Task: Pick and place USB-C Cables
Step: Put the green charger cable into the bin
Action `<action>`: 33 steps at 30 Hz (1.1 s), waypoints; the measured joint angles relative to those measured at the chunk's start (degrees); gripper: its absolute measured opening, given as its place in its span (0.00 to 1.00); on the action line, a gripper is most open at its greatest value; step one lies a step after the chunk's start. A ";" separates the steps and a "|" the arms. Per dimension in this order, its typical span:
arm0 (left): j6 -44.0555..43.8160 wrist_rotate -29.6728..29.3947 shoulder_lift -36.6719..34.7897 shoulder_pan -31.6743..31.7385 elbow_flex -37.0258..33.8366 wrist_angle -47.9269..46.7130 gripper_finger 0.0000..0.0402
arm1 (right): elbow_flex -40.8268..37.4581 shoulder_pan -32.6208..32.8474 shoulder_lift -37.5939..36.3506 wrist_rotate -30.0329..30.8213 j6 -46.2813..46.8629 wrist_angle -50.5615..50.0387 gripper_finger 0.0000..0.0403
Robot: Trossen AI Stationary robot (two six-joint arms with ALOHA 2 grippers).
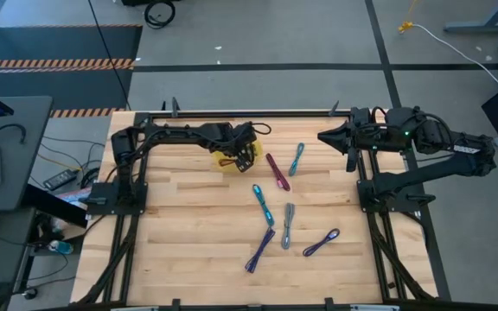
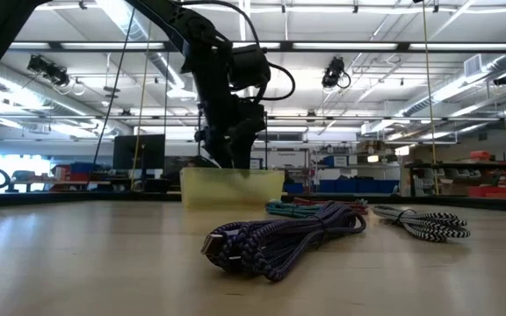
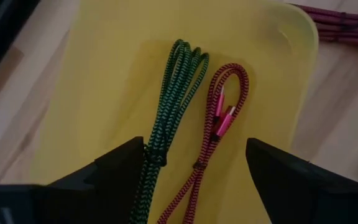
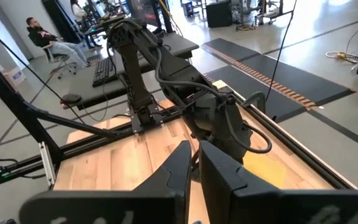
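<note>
Cables are what I'm tracking from here: a green cable (image 3: 169,106) and a pink cable (image 3: 219,118) lie side by side inside the yellow tray (image 3: 110,68), lengthwise between the spread fingers of my left tool (image 3: 194,165), neither pinched. Just beside the tray, a maroon cable (image 1: 277,171) lies nearest, so I judge the left arm closer. My right tool (image 1: 325,136), pressed together, waits well apart.
</note>
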 joint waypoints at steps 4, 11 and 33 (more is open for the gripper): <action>0.67 2.20 0.00 -0.66 0.00 -0.30 0.72 | -0.02 0.00 0.00 0.00 -0.03 0.00 0.10; 10.97 4.25 0.00 -2.04 1.76 -5.45 0.72 | -0.02 0.00 0.00 0.00 -0.11 0.00 0.10; -1.81 8.07 -0.09 0.41 17.55 -18.50 0.72 | -0.02 0.00 0.00 0.00 -0.36 -0.02 0.10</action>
